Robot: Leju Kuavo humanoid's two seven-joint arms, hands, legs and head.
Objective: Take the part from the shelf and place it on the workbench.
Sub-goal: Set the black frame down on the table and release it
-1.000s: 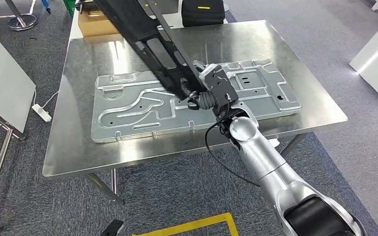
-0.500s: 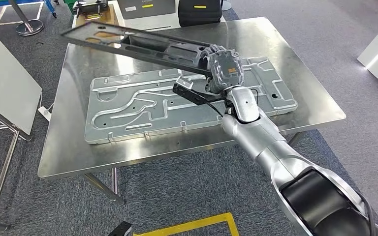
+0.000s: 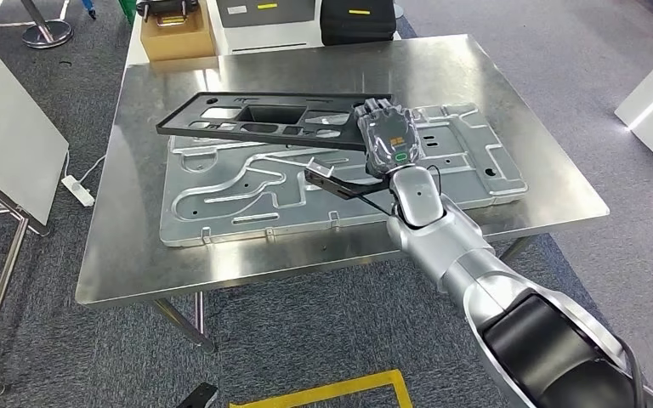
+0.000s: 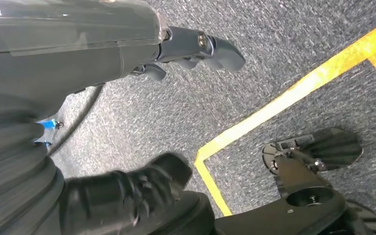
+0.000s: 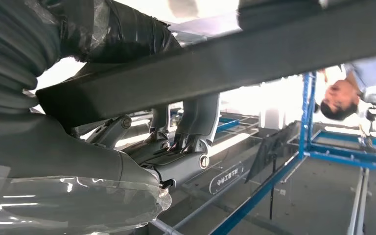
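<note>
The right robot hand (image 3: 385, 136) grips one end of the black frame part (image 3: 264, 112), fingers wrapped over its edge. The part stretches away to that hand's left, held nearly level just above the stamped metal panel (image 3: 238, 191) lying on the steel bench (image 3: 136, 255). The left robot hand (image 4: 196, 46) hangs over grey carpet, fingers loosely apart, holding nothing. Beyond the bench's far edge sits a cardboard box (image 3: 174, 38).

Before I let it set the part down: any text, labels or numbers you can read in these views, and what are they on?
None is legible.
White label on the grey case behind the workbench: too small to read.
Oval plate beyond the right hand in the right wrist view: lettering upside down and blurred.
Black part: no markings visible.
</note>
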